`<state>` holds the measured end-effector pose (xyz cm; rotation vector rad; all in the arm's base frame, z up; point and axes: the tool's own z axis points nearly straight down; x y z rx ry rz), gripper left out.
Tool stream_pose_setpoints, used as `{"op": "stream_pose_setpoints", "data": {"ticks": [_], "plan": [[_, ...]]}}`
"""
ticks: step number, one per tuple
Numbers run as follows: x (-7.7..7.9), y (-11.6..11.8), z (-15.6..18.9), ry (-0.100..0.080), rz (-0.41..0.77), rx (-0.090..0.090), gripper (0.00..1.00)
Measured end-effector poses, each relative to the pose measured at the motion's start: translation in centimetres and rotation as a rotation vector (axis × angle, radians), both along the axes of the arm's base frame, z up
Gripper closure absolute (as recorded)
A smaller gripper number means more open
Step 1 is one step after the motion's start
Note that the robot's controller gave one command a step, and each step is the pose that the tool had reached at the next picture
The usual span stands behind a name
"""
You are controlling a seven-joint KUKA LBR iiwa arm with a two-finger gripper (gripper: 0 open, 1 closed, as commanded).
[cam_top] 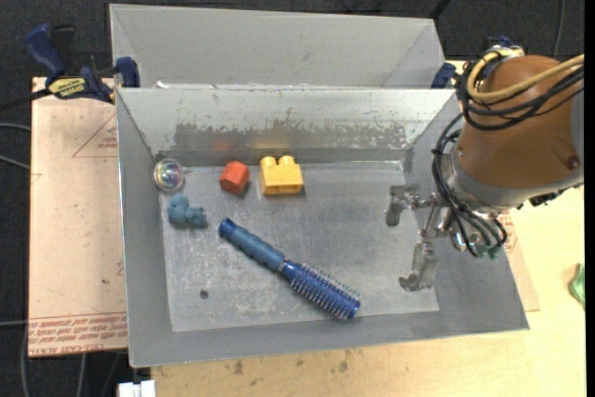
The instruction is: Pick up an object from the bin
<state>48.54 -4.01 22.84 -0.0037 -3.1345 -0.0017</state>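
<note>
Five items lie left of my gripper (pixel 409 239), which hangs released and empty at frame right. Approach step, I judge; next, shift left over the nearest item, the blue hairbrush (pixel 288 272).

One blue plastic hairbrush (pixel 288 271), one yellow plastic building block (pixel 281 175), one small orange-red block (pixel 234 178), one shiny iridescent ball (pixel 168 174), one small blue-grey toy (pixel 186 215), perhaps an animal figure.
</note>
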Motion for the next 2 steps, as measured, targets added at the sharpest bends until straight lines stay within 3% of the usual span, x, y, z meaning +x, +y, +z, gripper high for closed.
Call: {"op": "stream_pose_setpoints", "data": {"ticks": [1,2], "plan": [[-0.36,5.64,-13.74,-0.007,0.099,0.001,0.00],[-0.33,5.52,-13.48,-0.007,0.097,0.000,1.00]]}}
